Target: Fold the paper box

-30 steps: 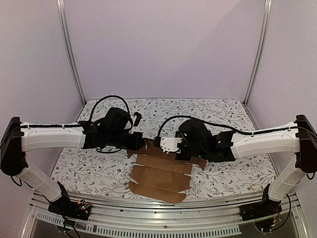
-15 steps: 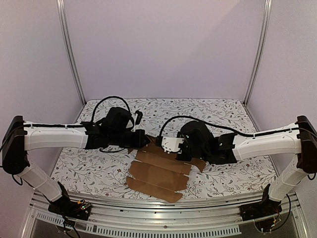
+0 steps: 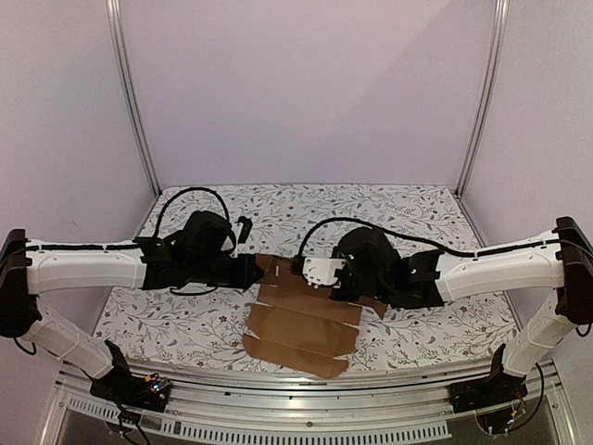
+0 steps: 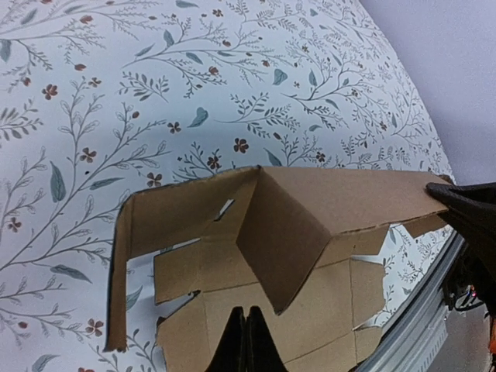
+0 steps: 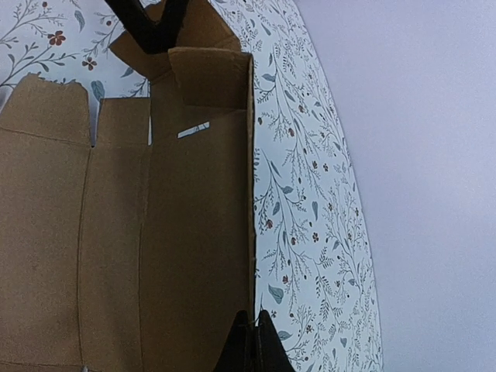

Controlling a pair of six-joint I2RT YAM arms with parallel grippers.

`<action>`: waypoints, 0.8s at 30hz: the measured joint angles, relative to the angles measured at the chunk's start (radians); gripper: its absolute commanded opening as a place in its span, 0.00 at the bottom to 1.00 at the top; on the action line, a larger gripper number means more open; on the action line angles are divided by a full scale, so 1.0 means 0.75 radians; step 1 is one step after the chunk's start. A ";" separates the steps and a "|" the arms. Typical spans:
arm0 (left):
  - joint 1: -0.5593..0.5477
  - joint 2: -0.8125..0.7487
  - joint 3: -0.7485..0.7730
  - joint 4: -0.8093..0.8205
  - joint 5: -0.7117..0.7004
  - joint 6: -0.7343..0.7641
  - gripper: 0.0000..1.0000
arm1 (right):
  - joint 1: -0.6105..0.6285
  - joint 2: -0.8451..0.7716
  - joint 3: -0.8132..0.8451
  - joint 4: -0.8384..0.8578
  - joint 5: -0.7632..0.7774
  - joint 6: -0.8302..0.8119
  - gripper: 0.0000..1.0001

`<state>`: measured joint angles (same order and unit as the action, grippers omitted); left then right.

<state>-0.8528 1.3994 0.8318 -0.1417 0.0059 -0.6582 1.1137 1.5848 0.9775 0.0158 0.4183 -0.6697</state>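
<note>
The paper box (image 3: 301, 320) is a brown die-cut cardboard sheet lying mostly flat on the floral cloth near the front edge. Its far panel (image 4: 333, 198) is lifted and creased, with one flap standing up. My right gripper (image 5: 252, 341) is shut on the edge of that lifted panel, and it appears as a dark tip (image 4: 469, 213) at the panel's corner. My left gripper (image 4: 248, 341) is shut with nothing between its fingers and hovers well above the table by the lifted panel's left end. From above, the left gripper (image 3: 252, 271) sits at the sheet's far left corner and the right gripper (image 3: 296, 268) over its far edge.
A floral tablecloth (image 3: 185, 320) covers the table. A metal rail (image 3: 306, 385) runs along the near edge, close to the sheet's front flap. Frame posts (image 3: 134, 102) and purple walls enclose the back and sides.
My left arm has drawn back to the left, away from the sheet's middle. The right arm has kept its hold on the lifted panel, and the sheet has shifted slightly.
</note>
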 measured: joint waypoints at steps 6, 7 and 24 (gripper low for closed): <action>0.000 -0.069 -0.101 -0.005 -0.042 -0.002 0.00 | 0.001 0.000 0.000 0.000 0.004 -0.006 0.00; 0.000 -0.070 -0.119 -0.001 -0.049 -0.004 0.00 | 0.001 0.000 0.000 0.001 0.004 -0.004 0.00; 0.002 0.020 -0.208 0.193 -0.253 -0.001 0.00 | 0.001 -0.021 -0.024 -0.001 -0.043 0.107 0.00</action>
<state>-0.8516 1.4143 0.6758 0.0032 -0.1837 -0.6590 1.1145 1.5692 0.9592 0.0154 0.3859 -0.5892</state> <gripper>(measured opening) 0.004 0.006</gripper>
